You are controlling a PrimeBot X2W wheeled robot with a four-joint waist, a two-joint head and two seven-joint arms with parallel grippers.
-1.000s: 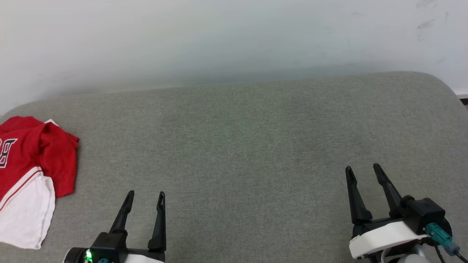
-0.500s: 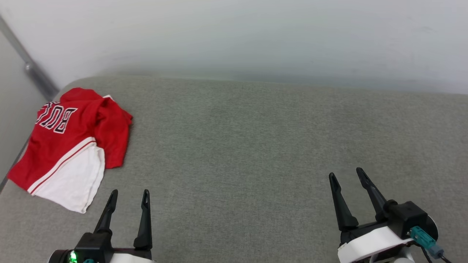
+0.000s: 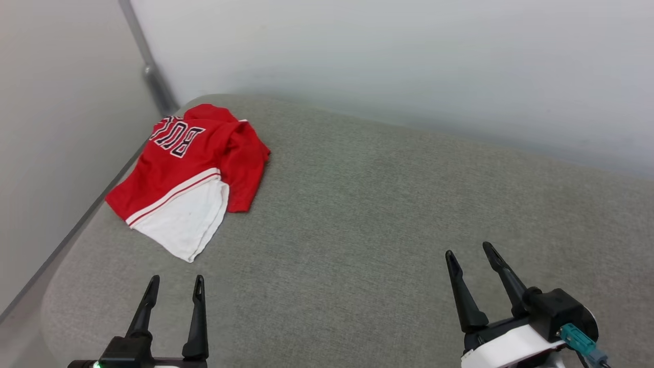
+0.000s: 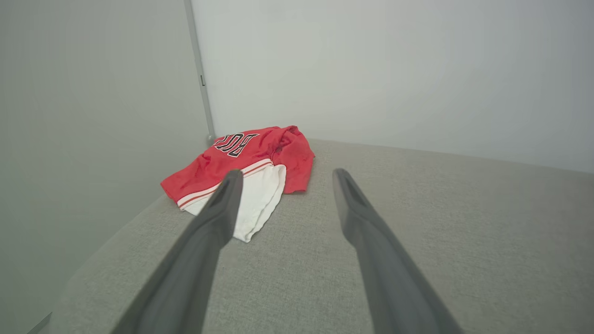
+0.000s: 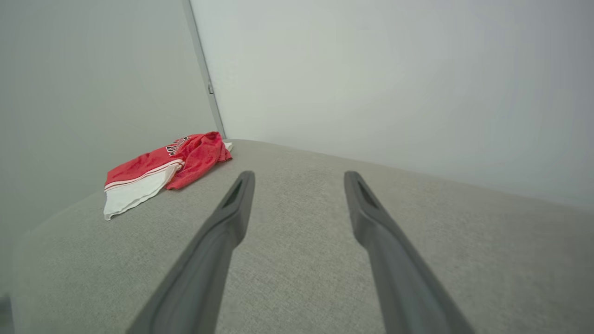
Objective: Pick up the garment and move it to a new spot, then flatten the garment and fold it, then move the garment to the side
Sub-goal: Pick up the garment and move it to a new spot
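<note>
Left gripper (image 3: 177,280): I read it at 7 o'clock in the head view. Its fingers are spread wide, empty, and point to 12 o'clock over the grey cushion (image 3: 368,204).

Right gripper (image 3: 467,250): it sits at 5 o'clock, likewise spread and gripping nothing, with its fingers slanted toward 11 o'clock.

The garment (image 3: 189,168) lies crumpled at the cushion's far left corner. It is at 12 o'clock from the left gripper and 10 o'clock from the right, well apart from both. The body is red, and its black, white-edged lettering faces up, inverted toward me. Red-and-white stripe trim borders a white sleeve, which is spread out on the near side.
</note>
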